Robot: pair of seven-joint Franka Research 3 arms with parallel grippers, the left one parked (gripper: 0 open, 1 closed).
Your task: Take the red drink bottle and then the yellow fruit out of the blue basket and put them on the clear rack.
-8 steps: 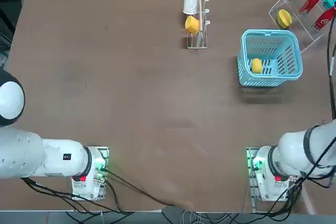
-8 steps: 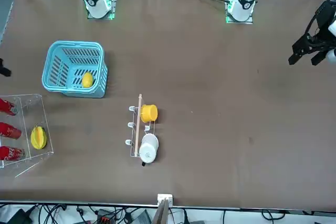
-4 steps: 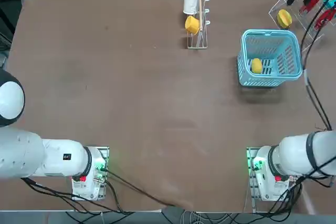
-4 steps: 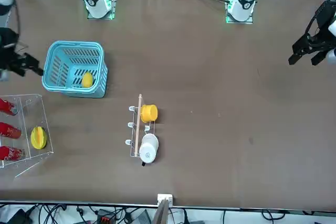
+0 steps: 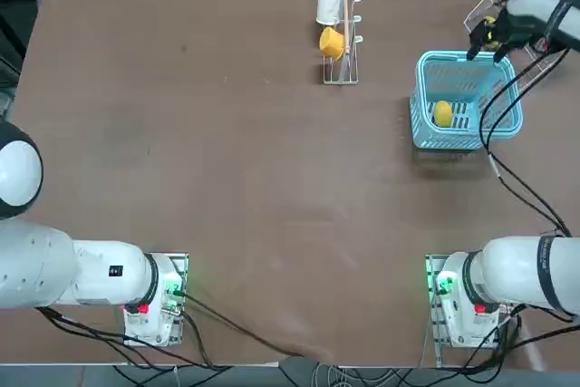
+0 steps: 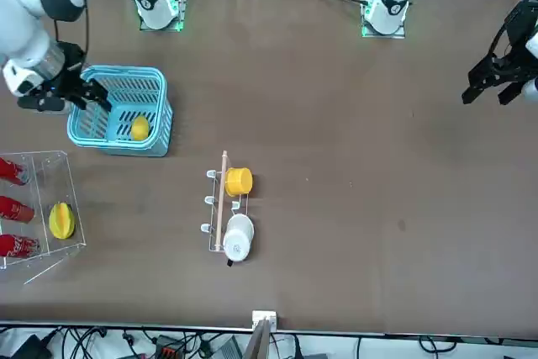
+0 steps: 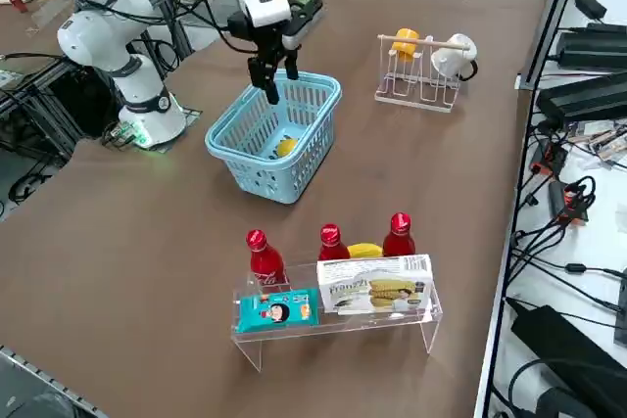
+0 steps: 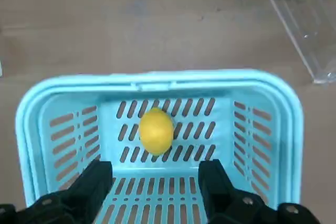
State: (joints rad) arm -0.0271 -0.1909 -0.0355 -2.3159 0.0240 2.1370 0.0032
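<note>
1. Top view: big brown table (image 5: pixel 227 178), arm bases near me, right arm reaching out over the far right corner.
2. Clear rack (image 7: pixel 333 312) sits beyond the blue basket (image 5: pixel 467 101), close to it. Three red bottles stand on it, incl. presumably the red drink bottle (image 7: pixel 329 242) – none left in the basket.
3. Right gripper (image 8: pixel 155 190) hangs above the basket, jaws spread wide, nothing between them.
4. Yellow fruit (image 8: pixel 156 130) lies alone on the basket floor, near one wall.
5. Next, I'd say: drop straight down, fingers astride the fruit, clear of the rim – squeeze gently at its widest pt, since it looks apt to roll.
</note>
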